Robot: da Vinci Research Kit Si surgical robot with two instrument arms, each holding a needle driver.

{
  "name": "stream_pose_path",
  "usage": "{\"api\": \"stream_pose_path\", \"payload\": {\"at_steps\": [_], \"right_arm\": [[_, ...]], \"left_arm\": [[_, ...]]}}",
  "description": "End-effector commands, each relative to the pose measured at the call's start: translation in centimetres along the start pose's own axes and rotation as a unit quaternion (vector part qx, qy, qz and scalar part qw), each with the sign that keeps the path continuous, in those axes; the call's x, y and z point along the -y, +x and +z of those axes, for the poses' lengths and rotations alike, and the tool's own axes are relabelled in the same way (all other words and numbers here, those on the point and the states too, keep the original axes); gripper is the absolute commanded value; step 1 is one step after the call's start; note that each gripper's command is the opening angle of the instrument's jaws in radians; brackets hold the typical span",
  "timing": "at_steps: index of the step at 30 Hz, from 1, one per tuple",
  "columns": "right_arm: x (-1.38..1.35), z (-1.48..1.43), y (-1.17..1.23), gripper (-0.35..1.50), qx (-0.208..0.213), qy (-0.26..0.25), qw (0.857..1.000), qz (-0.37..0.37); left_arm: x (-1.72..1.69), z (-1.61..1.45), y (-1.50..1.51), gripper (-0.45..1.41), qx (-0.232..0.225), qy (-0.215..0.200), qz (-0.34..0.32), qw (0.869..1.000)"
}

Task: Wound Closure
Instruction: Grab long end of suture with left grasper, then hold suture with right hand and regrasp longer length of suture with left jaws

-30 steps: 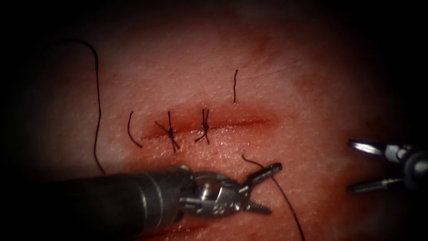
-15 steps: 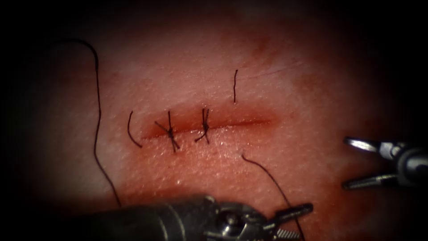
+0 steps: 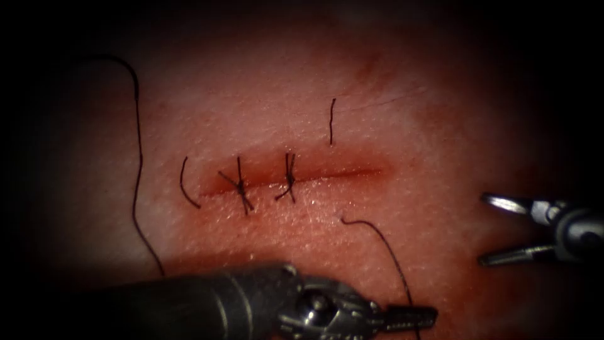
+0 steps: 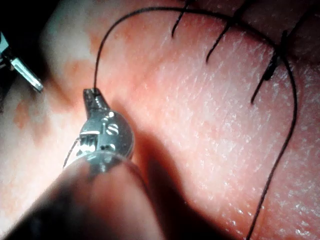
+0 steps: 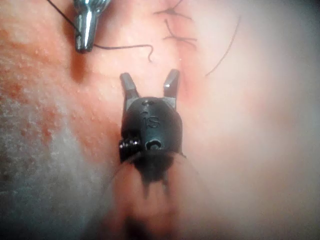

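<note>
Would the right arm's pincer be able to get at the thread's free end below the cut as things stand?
Probably yes. The right pincer stands open, holds nothing, with bare tissue between it and the thread's free end. The left pincer is shut on the same thread lower down, out of that path.

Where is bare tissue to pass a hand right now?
Free: tissue right of the cut, up to the open, empty right hand. Crowded: the knots at the cut's left, and below the cut, where the left hand holds thread.
</note>
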Motion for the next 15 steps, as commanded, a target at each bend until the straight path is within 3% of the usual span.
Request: {"api": "stream_pose_path", "payload": {"at_steps": [1, 4, 9, 15], "right_arm": [[0.01, 0.15, -0.05, 1.31, -0.007, 0.004, 1.000, -0.001], [-0.02, 0.40, -0.10, 1.26, -0.017, 0.017, 1.000, 0.000], [-0.04, 0.82, -0.14, 1.30, -0.019, 0.025, 0.999, -0.018], [-0.01, 1.28, -0.12, 1.31, -0.025, 0.024, 0.998, -0.051]], "left_arm": [[0.04, -0.01, -0.05, -0.45, 0.004, 0.001, 0.004, 1.000], [0.23, -0.36, -0.06, -0.45, 0.011, 0.002, 0.004, 1.000], [0.45, -0.67, -0.09, -0.45, 0.015, 0.017, 0.005, 1.000], [0.50, -0.67, -0.17, -0.45, 0.015, 0.017, 0.002, 1.000]]}}
